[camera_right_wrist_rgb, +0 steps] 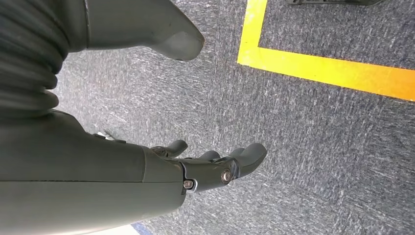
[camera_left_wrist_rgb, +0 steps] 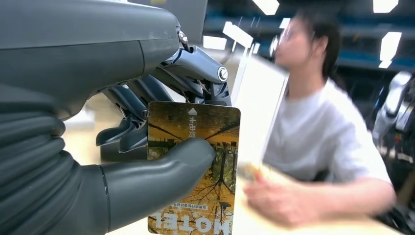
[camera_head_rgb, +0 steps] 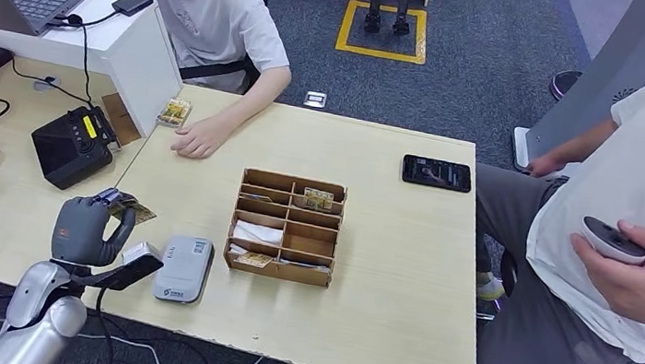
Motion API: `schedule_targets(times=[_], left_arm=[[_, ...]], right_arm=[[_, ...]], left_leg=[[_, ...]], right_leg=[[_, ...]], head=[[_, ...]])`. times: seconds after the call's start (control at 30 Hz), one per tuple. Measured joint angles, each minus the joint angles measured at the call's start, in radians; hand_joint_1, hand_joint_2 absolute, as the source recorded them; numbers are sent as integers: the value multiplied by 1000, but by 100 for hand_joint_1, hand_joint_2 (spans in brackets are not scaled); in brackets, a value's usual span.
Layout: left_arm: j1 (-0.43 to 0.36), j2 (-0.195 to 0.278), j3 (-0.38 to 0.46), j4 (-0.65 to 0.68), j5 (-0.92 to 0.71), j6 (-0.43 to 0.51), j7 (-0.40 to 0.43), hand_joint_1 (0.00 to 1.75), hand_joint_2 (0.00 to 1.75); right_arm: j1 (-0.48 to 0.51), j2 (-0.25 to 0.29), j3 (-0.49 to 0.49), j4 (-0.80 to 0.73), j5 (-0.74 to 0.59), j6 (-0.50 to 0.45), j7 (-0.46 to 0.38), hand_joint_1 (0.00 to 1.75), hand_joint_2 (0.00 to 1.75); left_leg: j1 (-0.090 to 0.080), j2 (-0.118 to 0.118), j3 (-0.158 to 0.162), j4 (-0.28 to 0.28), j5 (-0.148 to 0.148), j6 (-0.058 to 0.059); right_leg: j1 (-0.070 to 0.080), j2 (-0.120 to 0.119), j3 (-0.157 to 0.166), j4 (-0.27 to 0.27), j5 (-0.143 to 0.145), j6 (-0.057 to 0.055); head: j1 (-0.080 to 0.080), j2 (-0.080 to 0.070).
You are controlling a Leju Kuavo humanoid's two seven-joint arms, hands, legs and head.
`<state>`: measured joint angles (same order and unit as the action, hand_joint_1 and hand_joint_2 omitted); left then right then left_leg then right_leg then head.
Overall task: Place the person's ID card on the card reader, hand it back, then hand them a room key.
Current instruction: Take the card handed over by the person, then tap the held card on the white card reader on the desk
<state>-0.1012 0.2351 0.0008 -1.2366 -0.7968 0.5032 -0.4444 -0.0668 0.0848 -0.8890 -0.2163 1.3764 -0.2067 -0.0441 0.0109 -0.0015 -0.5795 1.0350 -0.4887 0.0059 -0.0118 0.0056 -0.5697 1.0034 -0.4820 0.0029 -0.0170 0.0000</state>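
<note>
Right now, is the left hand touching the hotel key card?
Touching. In the left wrist view the left hand pinches the hotel key card, thumb pressed on its face, fingers behind it.

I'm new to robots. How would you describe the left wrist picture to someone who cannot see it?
The robot's grey left hand holds up a yellow-brown hotel key card, its thumb pressed on the card's face. Behind it, blurred, a person in a white T-shirt sits at a light wooden table, one hand resting on it.

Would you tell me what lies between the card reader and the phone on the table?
In the head view, the wooden organizer box stands between the card reader and the phone.
</note>
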Motion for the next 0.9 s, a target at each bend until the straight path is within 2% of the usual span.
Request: schedule_targets(times=[0.13, 0.23, 0.33, 0.43, 0.57, 0.9], left_arm=[[-4, -32, 0, -18, 236, -255, 27, 175, 175], [-1, -49, 0, -49, 420, -432, 82, 175, 175], [17, -57, 0, -82, 528, -519, 134, 175, 175], [42, -58, 0, -101, 554, -538, 161, 175, 175], [65, -62, 0, -108, 544, -517, 173, 175, 175], [74, -81, 0, -105, 486, -473, 190, 175, 175]], right_arm=[[1, 2, 0, 0, 0, -3, 4, 0, 175], [3, 4, -3, 0, -1, -8, 6, 0, 175], [5, 5, -7, 0, 0, -17, 14, 0, 175], [8, 6, -11, 1, -1, -21, 26, 0, 175], [10, 8, -14, 1, 0, -23, 34, 0, 175], [10, 11, -23, 1, 2, -26, 34, 0, 175]], left_leg=[[0, 0, 0, 0, 0, 0], [0, 0, 0, 0, 0, 0], [0, 0, 0, 0, 0, 0], [0, 0, 0, 0, 0, 0], [0, 0, 0, 0, 0, 0], [0, 0, 0, 0, 0, 0]], right_leg=[[0, 0, 0, 0, 0, 0], [0, 0, 0, 0, 0, 0], [0, 0, 0, 0, 0, 0], [0, 0, 0, 0, 0, 0], [0, 0, 0, 0, 0, 0], [0, 0, 0, 0, 0, 0]], head=[[0, 0], [0, 0], [0, 0], [0, 0], [0, 0], [0, 0]])
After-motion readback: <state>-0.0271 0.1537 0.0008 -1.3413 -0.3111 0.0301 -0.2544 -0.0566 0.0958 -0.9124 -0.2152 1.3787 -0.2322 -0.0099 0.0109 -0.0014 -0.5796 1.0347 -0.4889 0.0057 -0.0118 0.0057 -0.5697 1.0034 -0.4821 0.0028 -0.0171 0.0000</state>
